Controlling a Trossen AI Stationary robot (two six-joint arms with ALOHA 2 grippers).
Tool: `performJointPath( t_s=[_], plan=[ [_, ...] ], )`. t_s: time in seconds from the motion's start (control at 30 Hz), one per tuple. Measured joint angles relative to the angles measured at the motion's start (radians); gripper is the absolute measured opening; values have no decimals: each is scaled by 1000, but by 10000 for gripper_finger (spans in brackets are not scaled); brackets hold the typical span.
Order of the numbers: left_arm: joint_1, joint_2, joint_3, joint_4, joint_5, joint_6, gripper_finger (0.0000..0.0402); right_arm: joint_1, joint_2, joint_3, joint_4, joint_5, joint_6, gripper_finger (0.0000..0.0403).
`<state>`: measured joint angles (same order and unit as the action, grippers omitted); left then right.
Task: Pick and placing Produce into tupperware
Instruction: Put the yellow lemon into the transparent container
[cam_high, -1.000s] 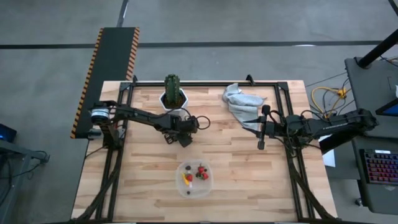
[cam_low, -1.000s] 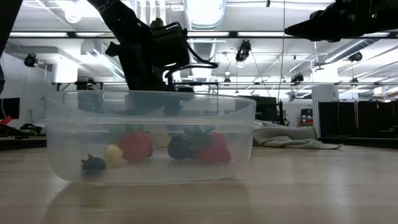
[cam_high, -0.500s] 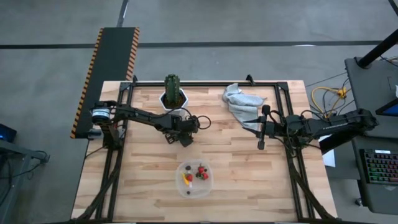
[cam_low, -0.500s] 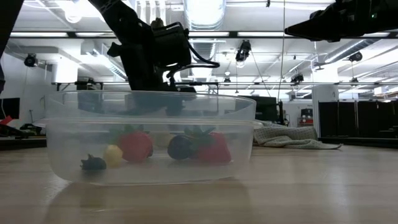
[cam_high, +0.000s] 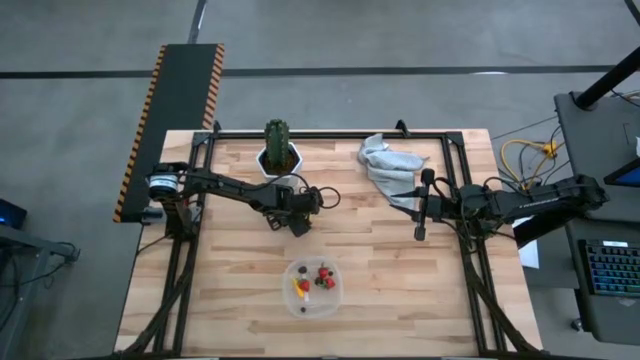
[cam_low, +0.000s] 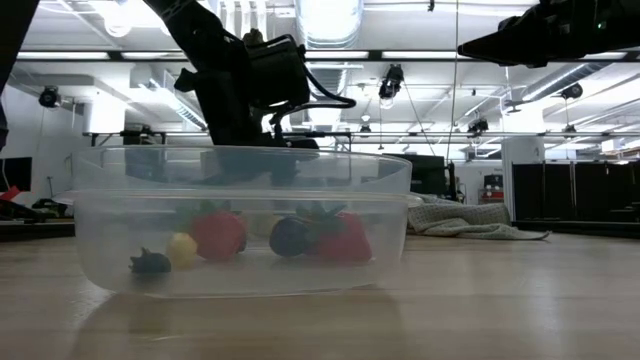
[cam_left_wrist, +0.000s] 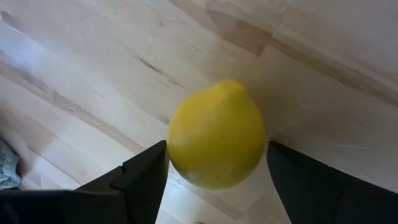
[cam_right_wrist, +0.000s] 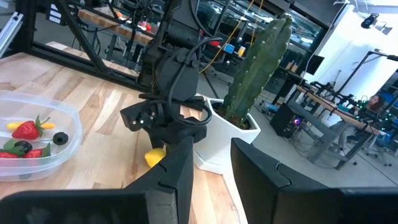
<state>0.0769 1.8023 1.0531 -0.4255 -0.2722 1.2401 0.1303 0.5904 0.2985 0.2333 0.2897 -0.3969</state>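
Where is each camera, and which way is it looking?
High view: above the wooden table, looking straight down; both arms show.
Low view: at table height, looking through the clear plastic tupperware; arms come from above.
Left wrist view: on the left arm, looking down at a yellow lemon between the open left gripper fingers.
Right wrist view: on the right arm, looking past the right gripper toward the tall green cactus.
Both wrist views share the lemon.

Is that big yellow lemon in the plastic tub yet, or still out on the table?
Still out. The lemon lies on the wooden table between the left end effector's open fingers, away from the tub.
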Motion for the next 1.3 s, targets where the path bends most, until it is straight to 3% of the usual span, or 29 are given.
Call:
performJointPath(
  t_s=[0.8, 1.13, 1.3],
  plan=[
    [-5, 3, 0, 32, 14, 84, 252, 0, 0, 0, 0, 0, 0, 100],
    [-5, 4, 0, 24, 38, 85, 189, 0, 0, 0, 0, 0, 0, 100],
    [-5, 4, 0, 25, 41, 83, 189, 0, 0, 0, 0, 0, -4, 100]
  ],
)
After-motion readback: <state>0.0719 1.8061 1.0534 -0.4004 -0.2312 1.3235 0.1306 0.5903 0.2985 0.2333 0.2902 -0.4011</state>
